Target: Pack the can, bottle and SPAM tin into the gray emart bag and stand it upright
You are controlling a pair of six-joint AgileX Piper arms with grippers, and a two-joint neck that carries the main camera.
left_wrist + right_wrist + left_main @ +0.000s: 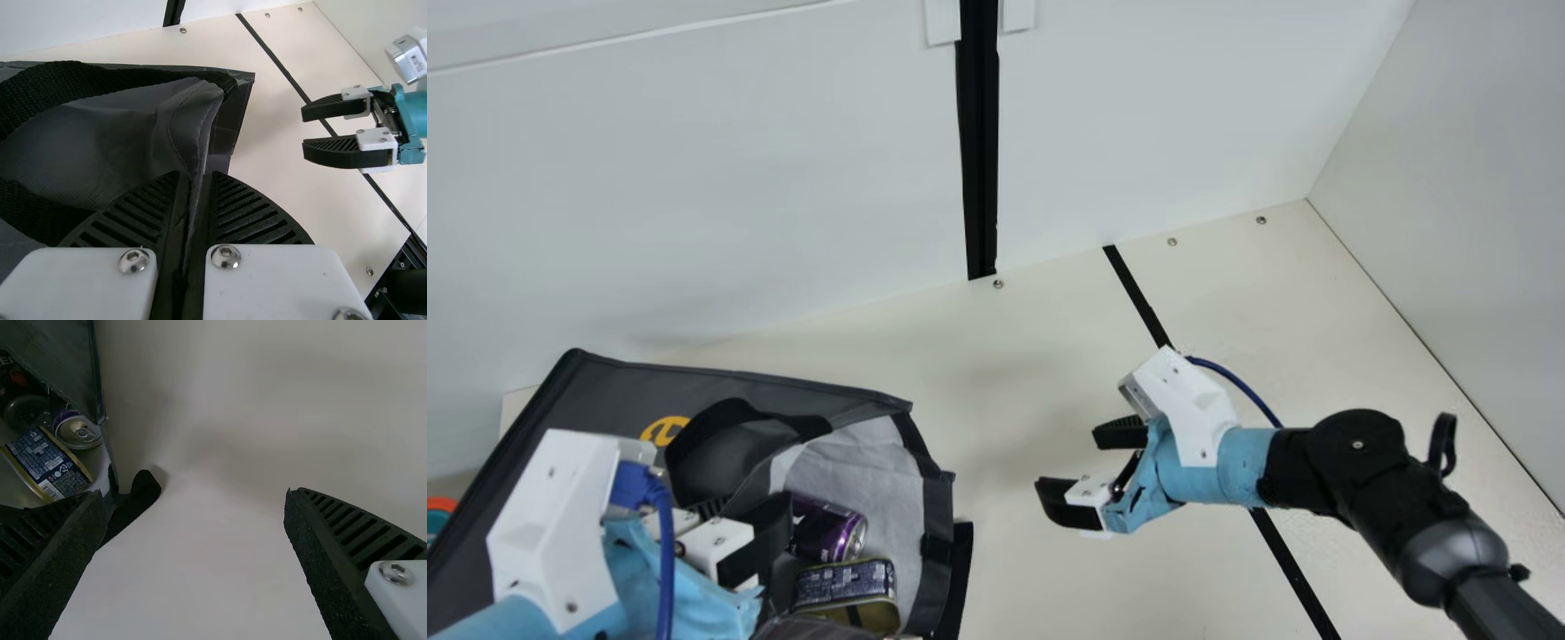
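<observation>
Main view shows us the can (831, 531) beside the tin (847, 582) inside the bag (618, 387), which lies on its side, mouth toward our right arm. We clench the bag's fabric in our left gripper (742, 520); our right gripper (1069, 462), jaws spread, hovers over the table (1005, 373), apart from the bag.

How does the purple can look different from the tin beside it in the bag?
The can is a round cylinder, while the SPAM tin is boxy with rounded corners. The can is purple; the tin has a dark blue side panel covered in fine print, edged in gold. Both lie inside the gray emart bag, near its open mouth.
</observation>
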